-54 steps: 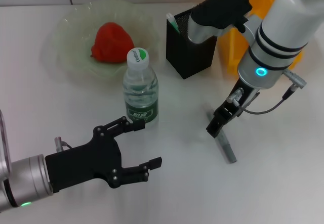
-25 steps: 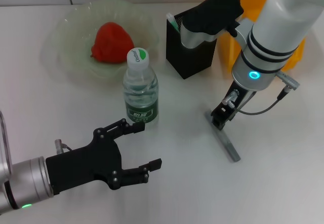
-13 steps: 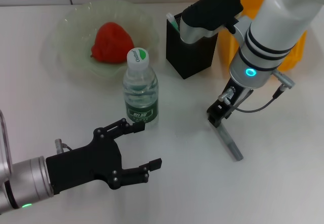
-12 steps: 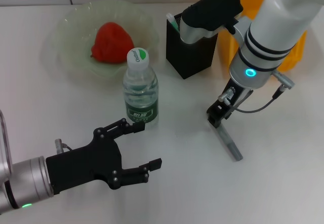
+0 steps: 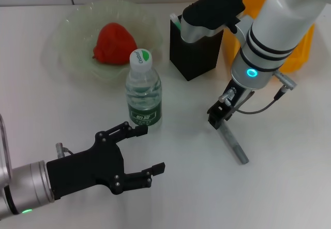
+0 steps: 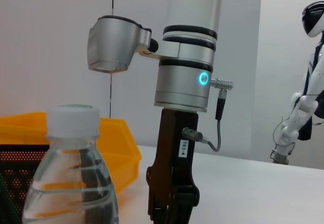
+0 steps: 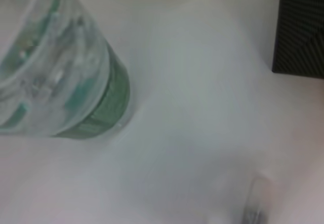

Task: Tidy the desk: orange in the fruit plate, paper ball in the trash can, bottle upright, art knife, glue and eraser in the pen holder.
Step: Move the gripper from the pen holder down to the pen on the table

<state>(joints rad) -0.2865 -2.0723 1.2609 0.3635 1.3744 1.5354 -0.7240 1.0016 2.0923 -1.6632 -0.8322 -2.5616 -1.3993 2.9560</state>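
Observation:
A grey art knife [image 5: 234, 145] lies on the white table right of centre. My right gripper [image 5: 215, 119] stands over its far end, fingers part open around it; the near end rests on the table. The gripper also shows in the left wrist view [image 6: 171, 204]. The water bottle [image 5: 143, 92] stands upright mid-table. A red-orange fruit [image 5: 110, 43] sits in the glass plate [image 5: 67, 37]. The black pen holder [image 5: 194, 50] holds a green-and-white item [image 5: 177, 22]. My left gripper [image 5: 138, 151] is open and empty in front of the bottle. Paper ball, glue and eraser are out of view.
A yellow bin [image 5: 305, 43] stands behind the right arm at the back right, also visible in the left wrist view [image 6: 119, 148]. The right wrist view shows the bottle's base [image 7: 66, 82], a corner of the pen holder [image 7: 301, 32] and white table between them.
My right gripper has moved a little left and away along the knife to its far end. The knife's near end has shifted slightly right. The left arm has not moved.

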